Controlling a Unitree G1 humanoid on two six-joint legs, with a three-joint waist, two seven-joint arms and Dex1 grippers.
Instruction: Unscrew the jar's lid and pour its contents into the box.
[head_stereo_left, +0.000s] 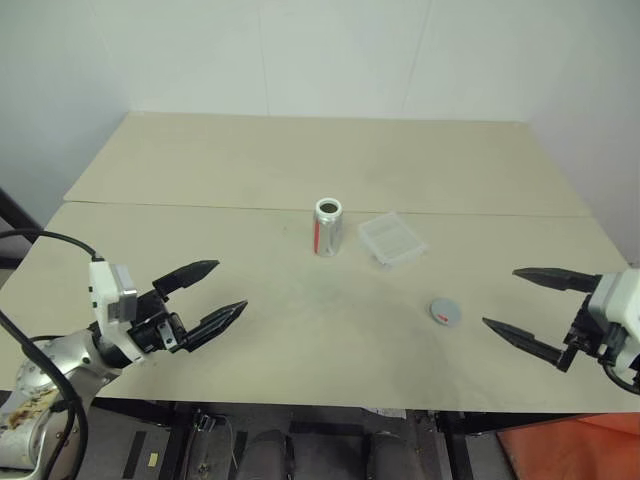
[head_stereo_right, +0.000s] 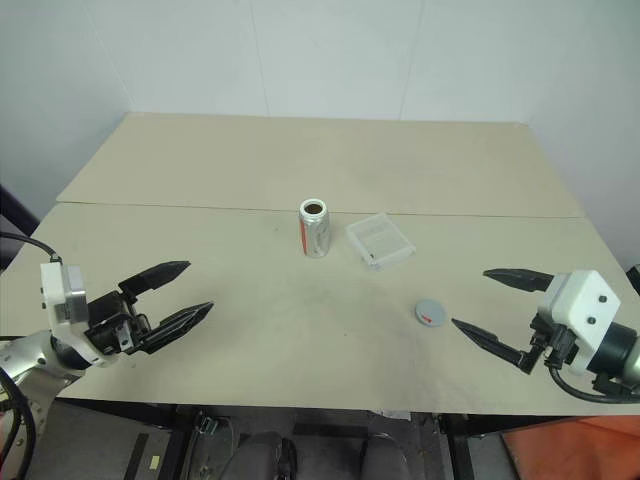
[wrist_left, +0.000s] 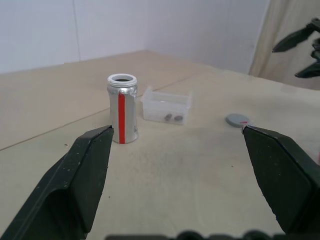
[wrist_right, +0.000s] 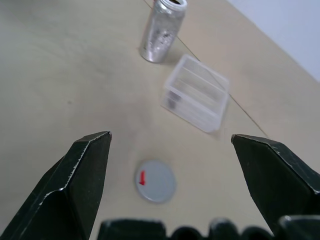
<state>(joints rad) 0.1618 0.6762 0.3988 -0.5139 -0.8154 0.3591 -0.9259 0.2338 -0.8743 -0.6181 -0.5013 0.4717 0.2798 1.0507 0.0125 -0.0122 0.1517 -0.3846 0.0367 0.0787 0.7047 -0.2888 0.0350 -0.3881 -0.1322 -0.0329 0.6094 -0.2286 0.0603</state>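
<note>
One red stripe on jar (wrist_left: 122, 115)

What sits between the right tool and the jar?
The lid lies flat on the table, roughly between the right tool and the jar, and the box sits beside the jar on that side. Both are low. The right tool is open and empty.

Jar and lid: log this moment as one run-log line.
jar: upright, uncapped | lid: flat on table, apart | box: beside jar, two small dark pieces inside | left tool: open, empty | right tool: open, empty
</note>
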